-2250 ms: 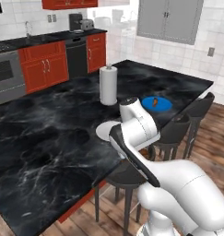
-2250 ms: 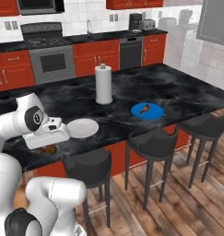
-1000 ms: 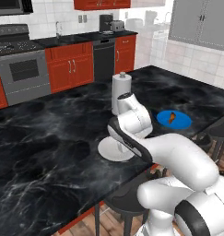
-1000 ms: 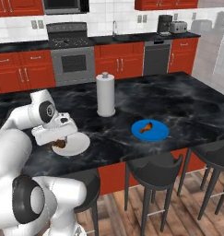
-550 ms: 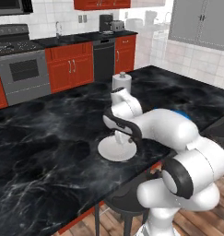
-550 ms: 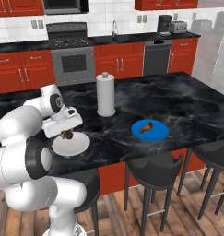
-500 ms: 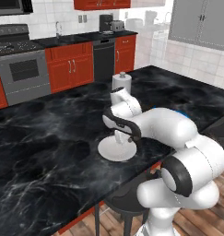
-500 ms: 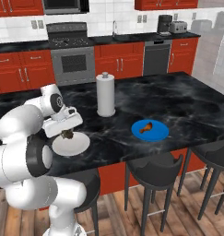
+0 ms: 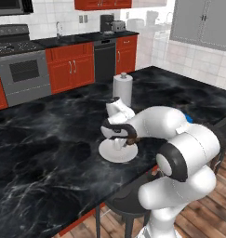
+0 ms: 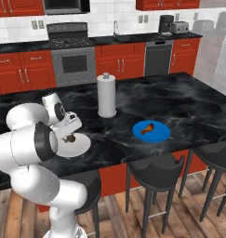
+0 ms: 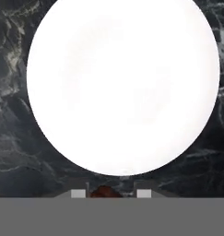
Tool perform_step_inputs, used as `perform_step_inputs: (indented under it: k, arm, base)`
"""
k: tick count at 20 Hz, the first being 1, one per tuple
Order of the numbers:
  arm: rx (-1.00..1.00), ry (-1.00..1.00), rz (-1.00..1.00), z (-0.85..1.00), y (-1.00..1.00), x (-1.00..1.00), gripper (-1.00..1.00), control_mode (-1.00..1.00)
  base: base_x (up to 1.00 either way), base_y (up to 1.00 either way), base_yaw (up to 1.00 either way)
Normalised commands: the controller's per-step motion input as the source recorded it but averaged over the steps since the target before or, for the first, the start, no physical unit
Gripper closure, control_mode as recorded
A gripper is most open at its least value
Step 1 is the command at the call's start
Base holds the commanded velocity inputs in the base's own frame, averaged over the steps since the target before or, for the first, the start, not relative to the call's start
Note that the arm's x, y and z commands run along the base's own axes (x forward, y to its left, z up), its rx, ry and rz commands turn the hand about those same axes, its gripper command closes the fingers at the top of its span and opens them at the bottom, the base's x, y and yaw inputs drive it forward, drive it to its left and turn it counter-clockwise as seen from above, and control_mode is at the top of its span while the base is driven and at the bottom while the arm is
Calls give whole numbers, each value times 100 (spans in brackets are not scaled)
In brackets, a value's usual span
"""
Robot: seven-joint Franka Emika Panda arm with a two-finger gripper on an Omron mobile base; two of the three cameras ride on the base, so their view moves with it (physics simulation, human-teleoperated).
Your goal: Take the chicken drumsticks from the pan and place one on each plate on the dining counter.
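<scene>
Holding a drumstick (image 11: 105, 191) right over the white plate (image 11: 122, 85), that's where your gripper (image 10: 69, 138) is: jaws clamped on the meat. In the hand view you just catch a reddish-brown lump between the two fingertips (image 11: 78, 193) at the bottom, with the plate spread out below and slightly ahead of it. From the right base view the drumstick (image 10: 70, 138) hangs just above the plate (image 10: 76, 146), a bit in from its near-left edge; can't tell if it's touching yet. Left base view shows the same thing, gripper (image 9: 128, 139) down low over the plate (image 9: 115, 154), brown bit (image 9: 132, 140) at the tip.

The other drumstick (image 10: 148, 128) is already lying on the blue plate (image 10: 152, 131), well apart to the right on the same black marble tabletop (image 10: 189, 103). A paper towel roll (image 10: 106, 96) stands upright between and behind the two plates.

No labels, brands or readable writing anywhere that I can make out, everything's plain.
</scene>
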Motion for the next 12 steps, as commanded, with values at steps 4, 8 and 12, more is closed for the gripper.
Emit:
perform_step_inputs:
  k: [4, 8, 12]
  arm:
    - [6, -2, 19, -47, 22, 32, 100, -100]
    - [7, 0, 17, -40, 24, 34, 100, -100]
    - [6, 0, 13, -33, 15, 42, 100, -100]
  base:
    - [0, 0, 0]
    - [0, 0, 0]
    - [0, 0, 0]
